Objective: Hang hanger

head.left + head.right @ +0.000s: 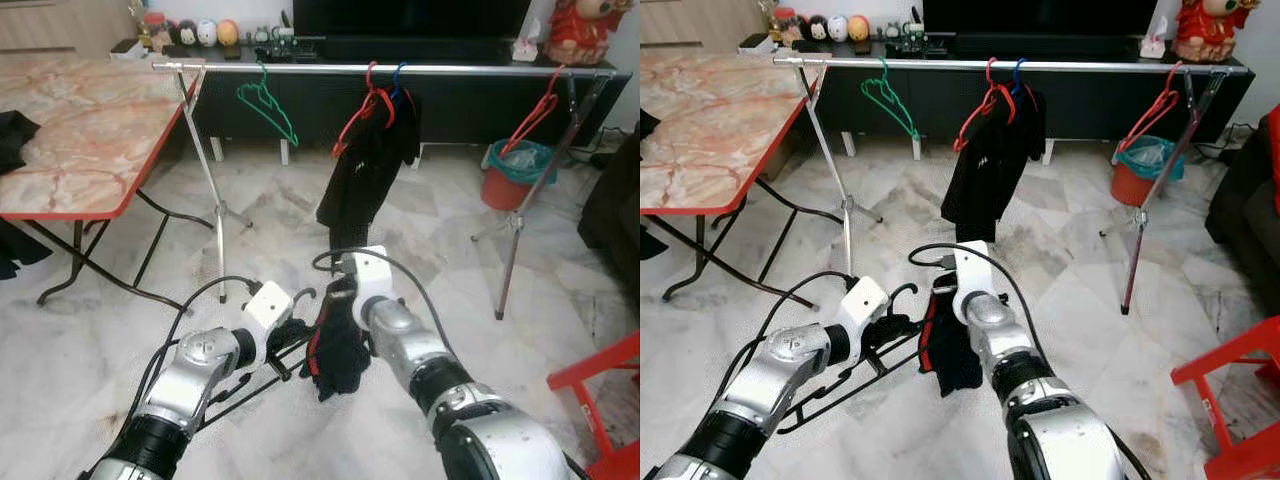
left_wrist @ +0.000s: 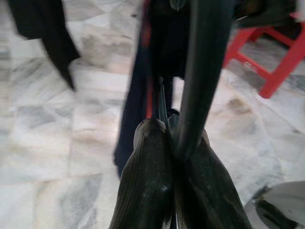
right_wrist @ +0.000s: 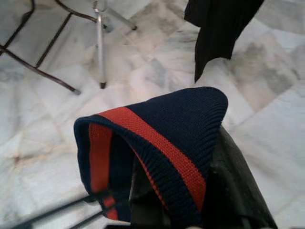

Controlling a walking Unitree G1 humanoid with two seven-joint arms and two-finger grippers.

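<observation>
Hanger [image 1: 865, 345] was low above the floor [image 1: 1080, 270], before the rail [image 1: 1040, 66] | left hand [image 2: 169, 143] closed on hanger | right hand [image 1: 335, 300] gripped navy garment [image 3: 157, 138]

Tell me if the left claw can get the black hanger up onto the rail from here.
Probably not yet. The left claw is shut on the black hanger low over the floor, while the rail stands farther ahead and higher. The right claw also holds the navy garment.

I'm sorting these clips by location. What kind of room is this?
Probably a home living room: a television on a low black cabinet, a marble-top folding table, and a clothes rail on the tiled floor.
</observation>
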